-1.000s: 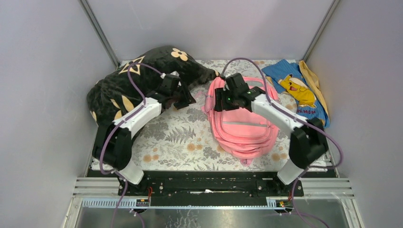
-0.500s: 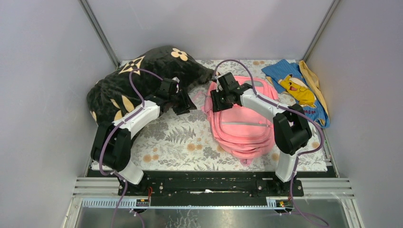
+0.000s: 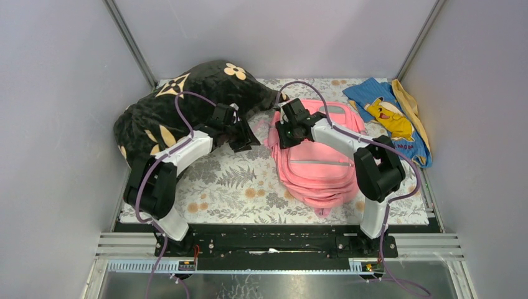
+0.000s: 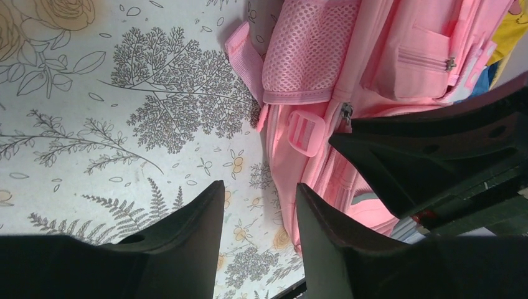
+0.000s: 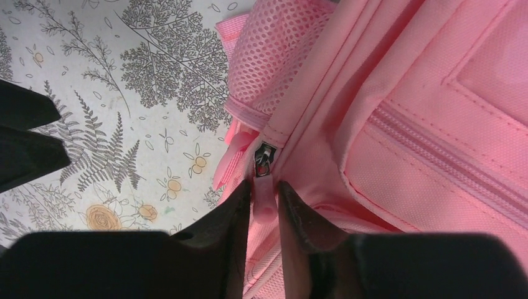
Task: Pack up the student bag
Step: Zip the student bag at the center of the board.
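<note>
Look to the upper right of the top view: the blue cloth (image 3: 377,99) is the only thing carrying lettering. Just under its yellow cartoon figure (image 3: 390,116) runs one short line of small dark capitals (image 3: 404,146) — you can make out what looks like "MOM", and the arm covers whatever stands before it. At the upper left, the black pillow (image 3: 187,109) bears tan emblems only — a four-point star in a diamond (image 3: 176,85) and a rounded flower (image 3: 235,71), no letters.
</note>
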